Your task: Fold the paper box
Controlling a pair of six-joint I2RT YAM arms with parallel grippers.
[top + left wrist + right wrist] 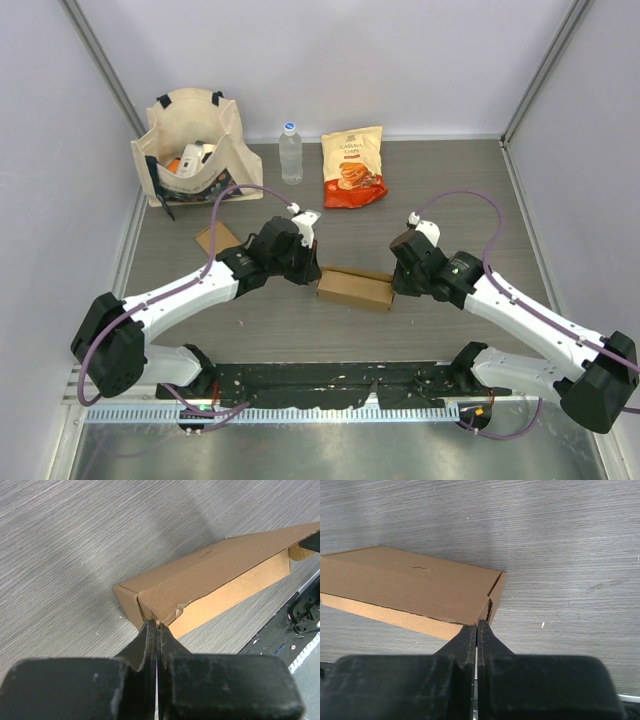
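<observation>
Guessing this brown paper box (355,288) is light, thin and easy to tear, so I'd pinch flap edges gently. It lies on the tabletop (450,200), one end corner at the tips of the left pincer (158,626), the other at the right pincer (477,626). Both are pressed together.

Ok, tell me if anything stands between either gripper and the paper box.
Nothing visible does. The left gripper, shut, has its tips right at the left end corner of the paper box; the right gripper, also shut, at its right end corner.
</observation>
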